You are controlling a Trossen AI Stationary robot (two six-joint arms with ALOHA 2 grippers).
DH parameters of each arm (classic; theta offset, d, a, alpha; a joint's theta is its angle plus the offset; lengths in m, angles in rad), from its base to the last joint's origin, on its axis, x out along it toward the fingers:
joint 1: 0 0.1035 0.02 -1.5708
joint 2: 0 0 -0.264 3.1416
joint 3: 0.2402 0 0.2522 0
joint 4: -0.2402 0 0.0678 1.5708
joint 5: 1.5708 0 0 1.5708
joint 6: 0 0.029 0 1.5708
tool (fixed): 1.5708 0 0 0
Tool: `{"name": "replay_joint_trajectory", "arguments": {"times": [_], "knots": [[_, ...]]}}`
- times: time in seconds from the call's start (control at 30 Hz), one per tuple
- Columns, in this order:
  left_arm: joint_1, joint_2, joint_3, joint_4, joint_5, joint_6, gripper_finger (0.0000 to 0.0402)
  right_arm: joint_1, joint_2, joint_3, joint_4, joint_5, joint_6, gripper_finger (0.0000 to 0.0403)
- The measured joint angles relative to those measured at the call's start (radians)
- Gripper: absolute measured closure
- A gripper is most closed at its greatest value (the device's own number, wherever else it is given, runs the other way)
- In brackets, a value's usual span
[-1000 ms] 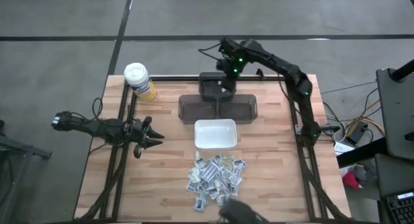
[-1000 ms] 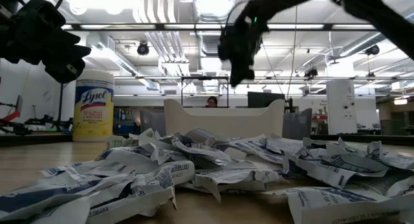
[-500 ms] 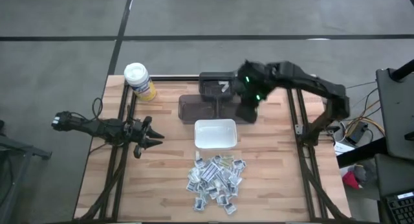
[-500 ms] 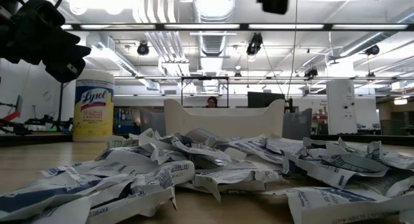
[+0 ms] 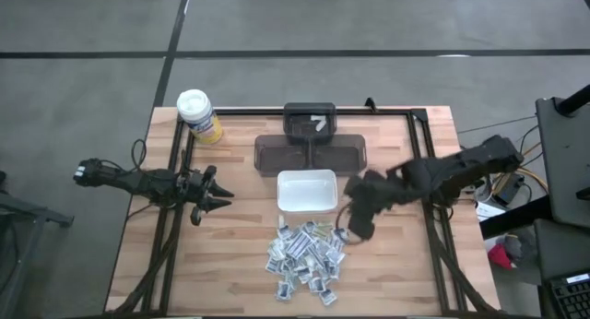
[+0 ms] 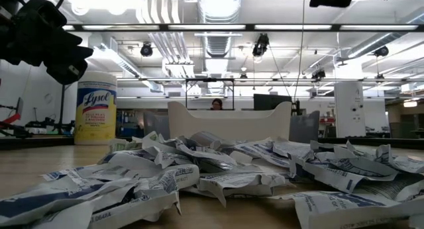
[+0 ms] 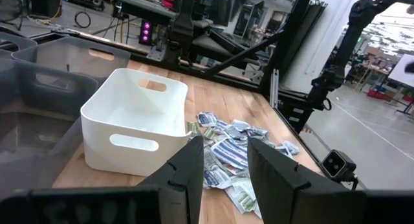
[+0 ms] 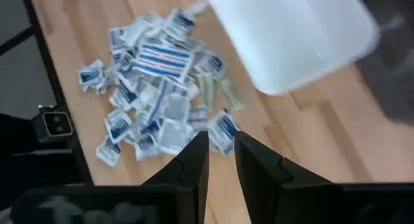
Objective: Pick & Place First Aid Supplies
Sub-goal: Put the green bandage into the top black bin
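A: Where are the first aid supplies (image 5: 307, 252) right now?

B: Heaped on the wooden table (image 5: 240, 227), toward the 6 o'clock edge in the high view, just past the near side of the white dish (image 5: 307, 191). One pale packet (image 5: 319, 124) already lies in the dark bin (image 5: 310, 123) at 12 o'clock.

A: Which arm is nearer the heap?

B: The right one, clearly. The right gripper (image 5: 358, 229) hangs just off the pile's 2 o'clock corner, so the packets lie toward 8 o'clock from it. The left gripper (image 5: 214, 195) waits well apart, out at 10 o'clock from the heap, beside the table's left rail.

A: And the fingers?

B: In the right wrist view the right gripper (image 8: 220, 146) has a narrow slot between its fingers with nothing in it, so it is released and empty, though barely parted. It points at the pile's edge, where a blue-printed packet (image 8: 223, 130) sits just ahead of the tips. The left gripper (image 7: 223, 149) is parted too, with nothing between the fingers.

A: Any long axis to line up with?

B: Not really. The packets lie jumbled at every angle, overlapping. I'd judge the next move is a short drop toward 8 o'clock onto an edge packet, and picking up two at once is the risk.
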Motion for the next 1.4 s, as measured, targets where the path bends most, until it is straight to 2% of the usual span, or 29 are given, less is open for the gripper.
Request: {"name": "replay_joint_trajectory", "arguments": {"times": [0.13, 0.33, 0.67, 1.07, 1.4], "knots": [[0.000, 0.000, 0.000, 0.000, 0.000, 0.000, 0.0287, 0.046, 0.032, -0.107, 0.170, 0.001, -0.002, 0.0337], [0.000, 0.000, 0.000, 0.000, 0.000, -0.001, 0.0287, 0.058, 0.094, -0.221, 0.327, 0.001, -0.006, 0.0338], [0.000, 0.001, 0.000, 0.000, 0.000, -0.001, 0.0287, 0.057, 0.177, -0.313, 0.433, -0.003, -0.042, 0.0307], [0.000, 0.002, 0.000, 0.000, 0.000, -0.018, 0.0287, 0.013, 0.353, -0.243, 0.441, -0.027, -0.179, 0.0268], [0.000, 0.002, 0.000, 0.000, 0.001, -0.058, 0.0287, -0.006, 0.404, -0.230, 0.426, -0.029, -0.205, 0.0269]]}}
